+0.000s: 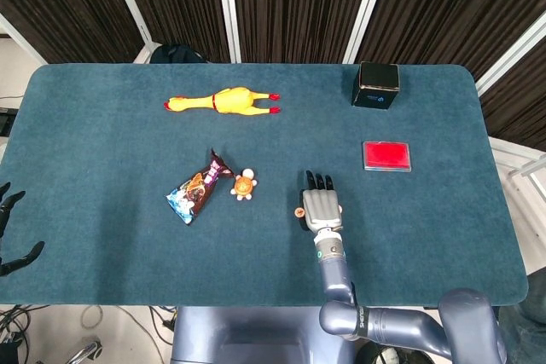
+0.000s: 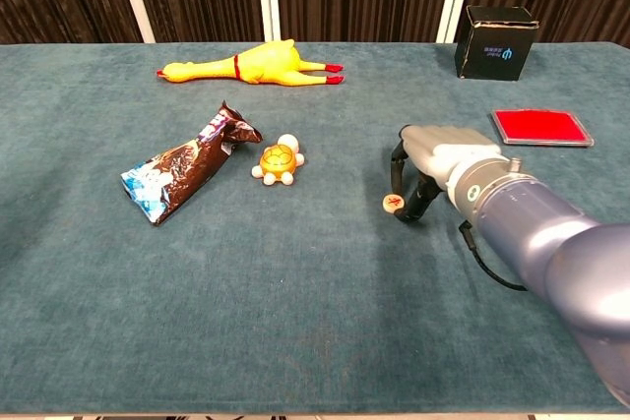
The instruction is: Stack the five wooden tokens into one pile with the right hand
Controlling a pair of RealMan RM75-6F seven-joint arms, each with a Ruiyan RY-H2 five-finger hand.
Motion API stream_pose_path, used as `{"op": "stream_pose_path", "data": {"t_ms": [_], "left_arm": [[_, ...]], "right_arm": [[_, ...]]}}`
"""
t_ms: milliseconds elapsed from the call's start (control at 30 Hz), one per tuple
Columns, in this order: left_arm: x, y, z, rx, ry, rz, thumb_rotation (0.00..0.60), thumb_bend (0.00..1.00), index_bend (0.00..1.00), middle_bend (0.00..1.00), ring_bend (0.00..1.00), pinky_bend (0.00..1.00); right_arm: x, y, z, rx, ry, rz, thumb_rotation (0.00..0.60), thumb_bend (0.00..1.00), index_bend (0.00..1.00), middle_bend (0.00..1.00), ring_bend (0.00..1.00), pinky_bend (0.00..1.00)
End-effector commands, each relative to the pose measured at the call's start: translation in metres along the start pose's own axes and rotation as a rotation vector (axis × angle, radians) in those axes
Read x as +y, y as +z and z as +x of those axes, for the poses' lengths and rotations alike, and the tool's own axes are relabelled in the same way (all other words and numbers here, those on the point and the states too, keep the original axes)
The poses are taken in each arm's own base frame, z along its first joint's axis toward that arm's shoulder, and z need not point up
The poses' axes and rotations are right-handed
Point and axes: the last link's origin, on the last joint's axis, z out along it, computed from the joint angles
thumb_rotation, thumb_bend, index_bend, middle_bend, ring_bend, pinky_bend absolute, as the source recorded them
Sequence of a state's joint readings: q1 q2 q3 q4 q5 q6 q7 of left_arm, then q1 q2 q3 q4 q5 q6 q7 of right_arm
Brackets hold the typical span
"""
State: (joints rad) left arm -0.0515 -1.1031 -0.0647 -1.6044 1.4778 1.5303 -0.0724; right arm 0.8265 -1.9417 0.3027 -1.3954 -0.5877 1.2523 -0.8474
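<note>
Token (image 2: 393, 204) of wood, small round disc with red mark on top, pinched at the fingertips of the right robot hand (image 2: 433, 159), just above the blue table (image 2: 295, 322) or touching it; hard to tell which. Only one token visible in both views; others possibly hidden under the palm. Probably light, stiff and smooth, so likely to slip or tip if squeezed off-centre. Best taken by opposite edges, kept flat. Left robot hand (image 1: 13, 232) at the table's edge, fingers spread, holding nothing.
</note>
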Motion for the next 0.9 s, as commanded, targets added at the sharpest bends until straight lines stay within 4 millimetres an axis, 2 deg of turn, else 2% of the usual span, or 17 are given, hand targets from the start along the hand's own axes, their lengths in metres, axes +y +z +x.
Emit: {"op": "stream_pose_path", "data": {"t_ms": [33, 433, 633, 900], "left_arm": [[-0.0002, 0.0, 0.0001, 0.001, 0.0, 0.001, 0.6, 0.21, 0.15, 0.0, 0.0, 0.01], [-0.0003, 0.0001, 0.0001, -0.001, 0.001, 0.002, 0.6, 0.21, 0.15, 0.0, 0.0, 0.01], [-0.0004, 0.0001, 0.0001, -0.002, 0.001, 0.002, 0.6, 0.21, 0.15, 0.0, 0.0, 0.01], [-0.0003, 0.0002, 0.0002, -0.002, 0.001, 0.002, 0.6, 0.21, 0.15, 0.0, 0.0, 0.01]], "right_arm": [[-0.0001, 0.0001, -0.0008, -0.002, -0.001, -0.001, 0.6, 0.36, 0.52, 0.01, 0.0, 0.0], [-0.004, 0.0002, 0.0005, -0.006, -0.008, 0.006, 0.6, 0.36, 0.52, 0.01, 0.0, 0.0], [-0.0047, 0.0, 0.0, -0.013, -0.005, 0.006, 0.6, 0.42, 0.53, 0.01, 0.0, 0.0], [-0.0044, -0.0003, 0.0009, -0.022, 0.006, 0.009, 0.6, 0.43, 0.55, 0.01, 0.0, 0.0]]}}
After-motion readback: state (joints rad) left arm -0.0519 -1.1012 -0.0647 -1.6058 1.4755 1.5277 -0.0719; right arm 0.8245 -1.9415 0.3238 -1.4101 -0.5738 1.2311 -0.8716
